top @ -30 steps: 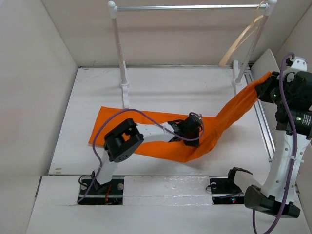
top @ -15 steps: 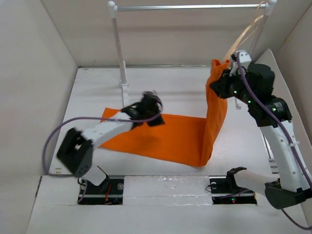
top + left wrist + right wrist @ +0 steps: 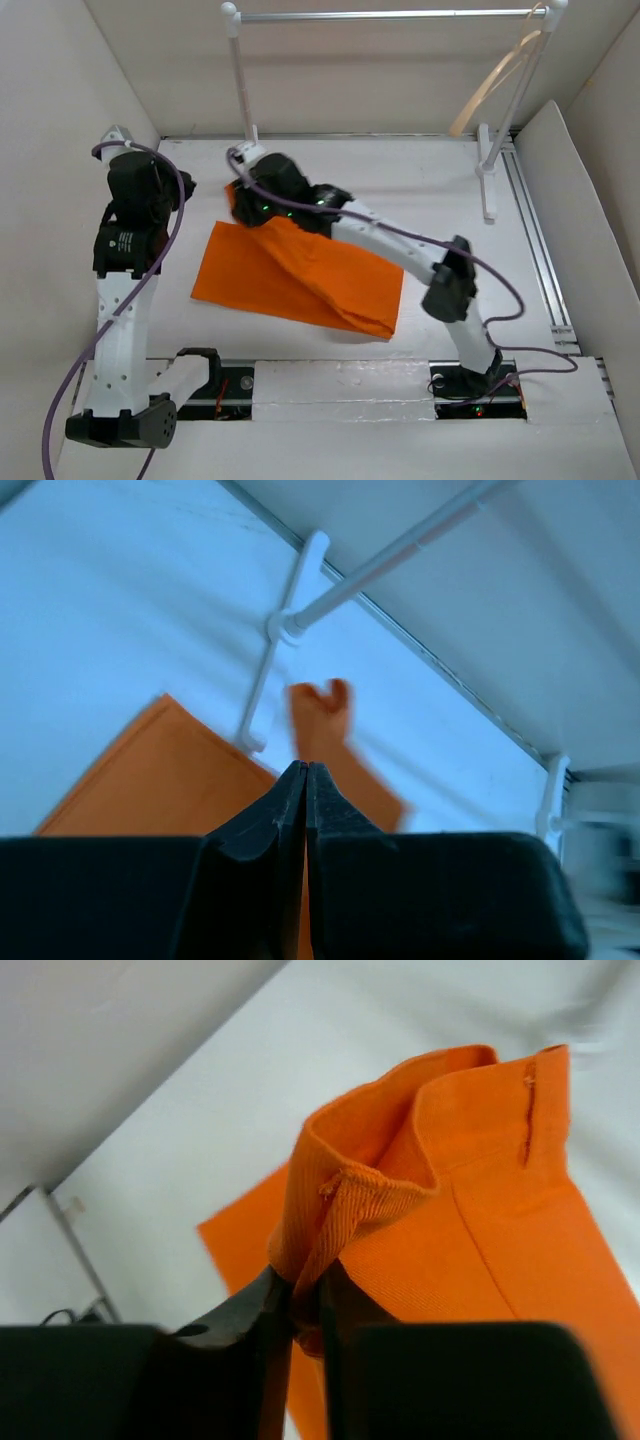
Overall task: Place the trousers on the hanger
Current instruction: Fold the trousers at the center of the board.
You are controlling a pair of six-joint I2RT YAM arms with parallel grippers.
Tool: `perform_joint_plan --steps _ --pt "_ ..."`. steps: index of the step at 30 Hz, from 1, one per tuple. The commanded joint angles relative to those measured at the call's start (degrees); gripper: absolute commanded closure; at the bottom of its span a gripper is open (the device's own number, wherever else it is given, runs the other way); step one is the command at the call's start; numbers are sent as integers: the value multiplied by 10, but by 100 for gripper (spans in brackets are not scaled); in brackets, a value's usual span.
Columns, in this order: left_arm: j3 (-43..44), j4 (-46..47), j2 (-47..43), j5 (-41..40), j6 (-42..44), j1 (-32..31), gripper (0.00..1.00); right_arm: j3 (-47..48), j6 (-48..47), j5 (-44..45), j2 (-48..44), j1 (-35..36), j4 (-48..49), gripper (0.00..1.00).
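Observation:
The orange trousers (image 3: 300, 270) lie folded over themselves in the middle of the table. My right gripper (image 3: 245, 200) reaches across to the back left and is shut on one bunched end of them, lifted off the table. In the right wrist view its fingers (image 3: 305, 1295) pinch a ribbed orange edge of the trousers (image 3: 480, 1220). My left gripper (image 3: 180, 190) is raised at the far left, shut and empty, apart from the cloth. Its closed tips (image 3: 305, 770) face the trousers (image 3: 150, 770). The beige hanger (image 3: 490, 85) hangs at the rack's right end.
A rack with white posts (image 3: 242, 90) and a silver bar (image 3: 390, 15) stands along the back, its left post (image 3: 275, 660) right beside the lifted cloth. Cardboard walls close in the left and right sides. A rail (image 3: 535, 240) runs along the right edge.
My right arm swung from the right side across to the back left, dragging the trousers' end over and folding them. My left arm let go of the cloth and pulled up to the far left.

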Motion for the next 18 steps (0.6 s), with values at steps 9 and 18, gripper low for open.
perform_joint_plan --steps 9,18 --pt "-93 -1 -20 7 33 -1 93 -51 29 -190 14 19 86 39" --pt "-335 209 158 206 10 -1 91 -528 -16 -96 -304 -133 1 100"
